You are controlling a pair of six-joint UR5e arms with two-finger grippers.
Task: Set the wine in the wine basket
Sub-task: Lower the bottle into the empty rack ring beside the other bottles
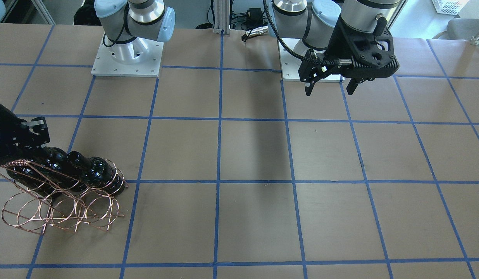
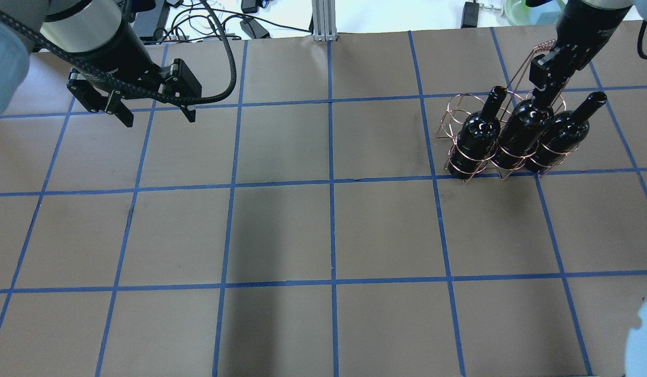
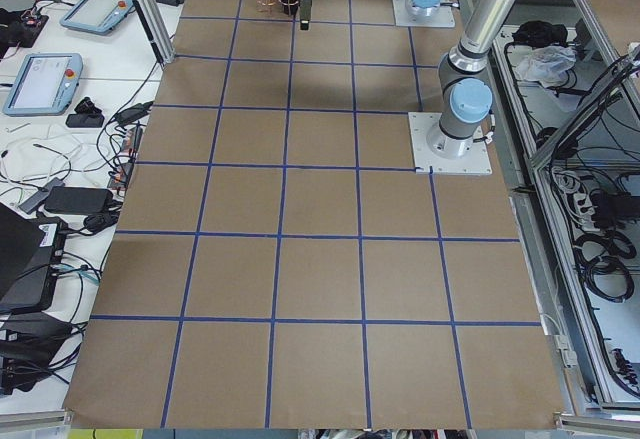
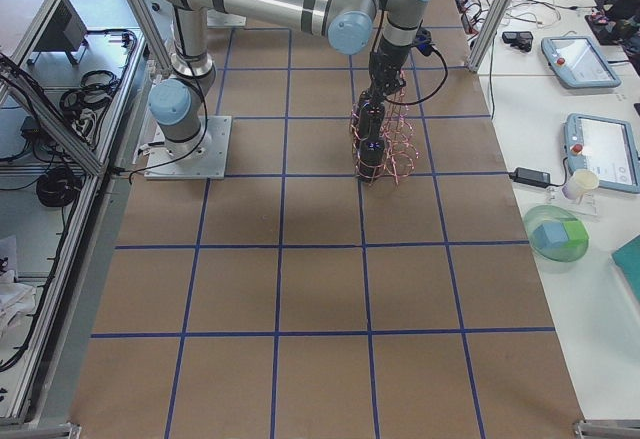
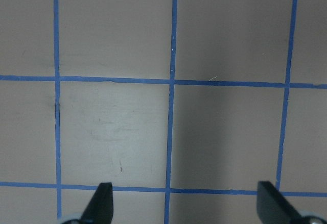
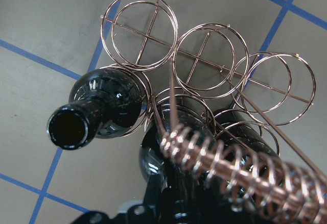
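1. The right pincer (image 2: 544, 97) is clasping the neck of the wine (image 2: 522, 131), the middle bottle of three.
2. The wine is sitting upright in the basket (image 6: 230, 173), at two o'clock on the desk (image 2: 328, 235) seen from overhead.
3. The left pincer (image 2: 160, 120) is hanging spread wide over the desk at ten o'clock.

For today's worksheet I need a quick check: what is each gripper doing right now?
Left gripper: open, holding nothing.
Right gripper: closed on the neck of the middle wine bottle in the wine basket.
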